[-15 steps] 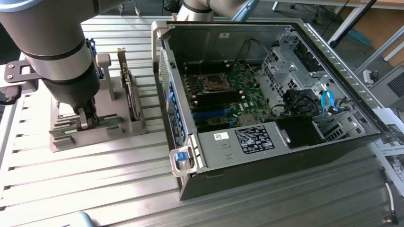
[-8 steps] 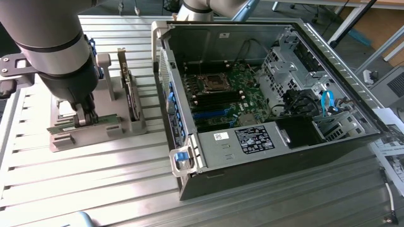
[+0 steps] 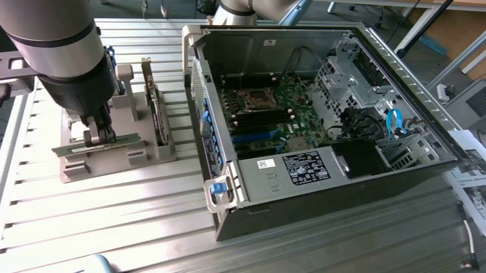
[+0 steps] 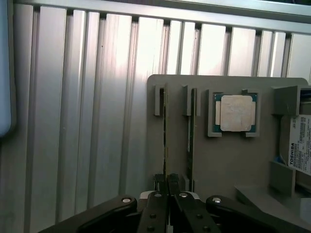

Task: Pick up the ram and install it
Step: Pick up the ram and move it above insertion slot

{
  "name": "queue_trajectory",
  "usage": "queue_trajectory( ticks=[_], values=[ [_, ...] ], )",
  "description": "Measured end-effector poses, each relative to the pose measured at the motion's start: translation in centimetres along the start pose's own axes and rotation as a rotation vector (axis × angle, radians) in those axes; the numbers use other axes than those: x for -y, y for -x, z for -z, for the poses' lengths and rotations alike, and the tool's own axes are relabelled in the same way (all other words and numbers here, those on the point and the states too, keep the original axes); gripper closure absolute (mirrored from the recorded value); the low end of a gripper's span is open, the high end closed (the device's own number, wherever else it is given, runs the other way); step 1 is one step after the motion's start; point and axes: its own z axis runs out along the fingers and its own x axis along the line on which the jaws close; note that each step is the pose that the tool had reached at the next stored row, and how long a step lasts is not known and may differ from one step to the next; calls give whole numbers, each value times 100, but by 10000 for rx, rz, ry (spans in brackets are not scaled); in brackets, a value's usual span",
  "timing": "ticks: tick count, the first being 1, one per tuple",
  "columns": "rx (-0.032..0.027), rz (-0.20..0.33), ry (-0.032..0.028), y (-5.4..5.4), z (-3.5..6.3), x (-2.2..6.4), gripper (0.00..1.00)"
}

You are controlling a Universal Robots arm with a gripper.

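Note:
The ram (image 3: 122, 140) is a long thin green stick held on edge above the grey holder (image 3: 114, 165) at the exterior view's left. My gripper (image 3: 99, 138) comes down from above and is shut on the stick near its middle. In the wrist view the black fingers (image 4: 156, 191) pinch the ram's thin edge (image 4: 165, 131), with the gripper (image 4: 166, 182) right over the slot. A second stick like it (image 4: 190, 131) stands in the neighbouring slot, untouched.
The open computer case (image 3: 227, 193) lies at the exterior view's right with its motherboard (image 3: 292, 99) and dark memory slots (image 3: 262, 118) exposed. On the holder (image 4: 233, 160) also sit a square silver processor chip (image 4: 235, 112) and a labelled drive (image 4: 301, 145). Everything stands on a ribbed metal table (image 3: 114, 227).

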Motion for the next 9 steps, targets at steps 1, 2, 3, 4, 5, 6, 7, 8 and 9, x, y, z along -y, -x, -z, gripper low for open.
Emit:
queue_trajectory(
  ticks=[1, 2, 3, 4, 5, 6, 7, 8, 9],
  values=[
    [0, 1, 1, 1, 22, 0, 88],
    [0, 0, 1, 2, 45, 1, 88],
    [0, 0, 0, 3, 72, 1, 88],
    [0, 0, 0, 4, 101, 1, 88],
    [0, 0, 1, 6, 128, 1, 88],
    [0, -1, 1, 7, 158, 2, 88],
    [-1, -1, 2, 8, 186, 2, 88],
    [0, -1, 0, 9, 212, 2, 88],
    [0, -1, 1, 11, 238, 2, 88]
  ],
)
